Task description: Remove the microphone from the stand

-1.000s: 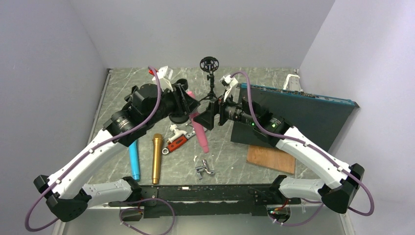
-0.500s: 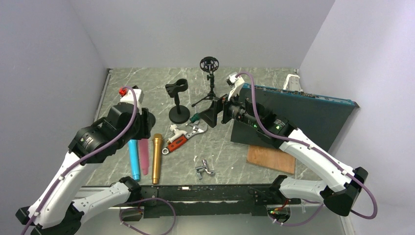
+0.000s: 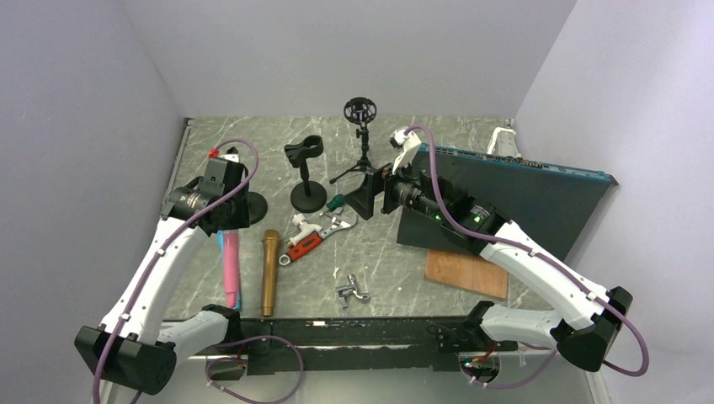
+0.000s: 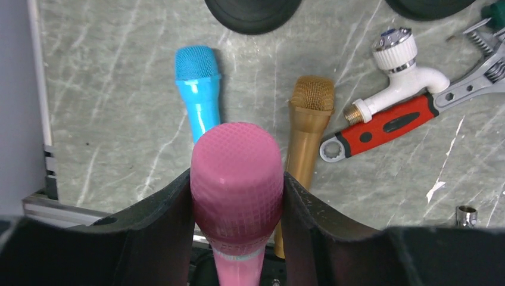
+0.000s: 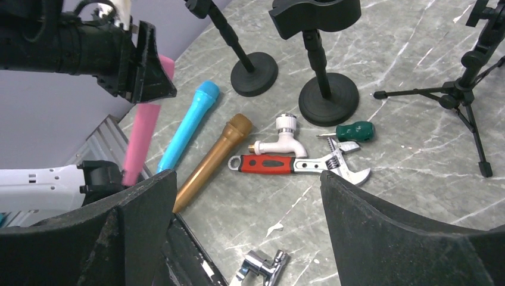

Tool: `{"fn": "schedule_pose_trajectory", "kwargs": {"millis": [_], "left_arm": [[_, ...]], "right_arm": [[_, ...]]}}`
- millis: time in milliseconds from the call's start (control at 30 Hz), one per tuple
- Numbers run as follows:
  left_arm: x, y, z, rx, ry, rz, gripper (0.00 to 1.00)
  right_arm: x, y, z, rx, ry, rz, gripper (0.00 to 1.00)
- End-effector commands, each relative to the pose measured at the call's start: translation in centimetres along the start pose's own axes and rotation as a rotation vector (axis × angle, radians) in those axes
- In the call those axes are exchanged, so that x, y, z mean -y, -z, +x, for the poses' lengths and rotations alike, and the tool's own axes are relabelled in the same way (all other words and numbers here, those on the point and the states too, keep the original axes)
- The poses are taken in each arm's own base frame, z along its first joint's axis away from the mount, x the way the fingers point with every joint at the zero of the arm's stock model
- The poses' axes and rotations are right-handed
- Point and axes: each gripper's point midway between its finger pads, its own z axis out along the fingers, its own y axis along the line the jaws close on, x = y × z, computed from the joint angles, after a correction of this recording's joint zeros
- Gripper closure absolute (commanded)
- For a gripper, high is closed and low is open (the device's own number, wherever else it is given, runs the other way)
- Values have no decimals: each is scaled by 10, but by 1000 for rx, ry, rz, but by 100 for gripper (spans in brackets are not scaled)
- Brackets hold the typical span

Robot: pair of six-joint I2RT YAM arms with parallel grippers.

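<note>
My left gripper (image 4: 237, 179) is clenched on the pink microphone (image 3: 229, 268), which hangs over the blue microphone (image 4: 199, 83), beside the gold microphone (image 4: 309, 119) and well apart from the stand (image 3: 308, 199). My right gripper (image 5: 245, 179) is spread wide, grasping nothing.

Handle of pink microphone (image 4: 236, 179) cut off at bottom edge. Lower blue microphone (image 4: 198, 89) hidden behind it. Top of tripod stand (image 5: 461, 89) cropped.

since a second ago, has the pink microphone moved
Yes. The pink microphone went left: from just right of the black clip stand to well left of it, beyond the gold microphone, clamped in the left gripper.
</note>
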Motion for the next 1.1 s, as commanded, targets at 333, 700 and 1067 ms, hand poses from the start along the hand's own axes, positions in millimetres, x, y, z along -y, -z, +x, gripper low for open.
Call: {"fn": "schedule_pose_trajectory", "kwargs": {"millis": [333,700,1067], "left_arm": [[23,-75,32,-221,-9,28,100],[31,-108,62,-339,-30,31,94],[33,-123,73,-378,-25,21,47]], "right_arm": [[5,10,-14,39,10,43,9],[12,7,-11,30,12,62,10],[14,9,-19,38,32,81,9]]}}
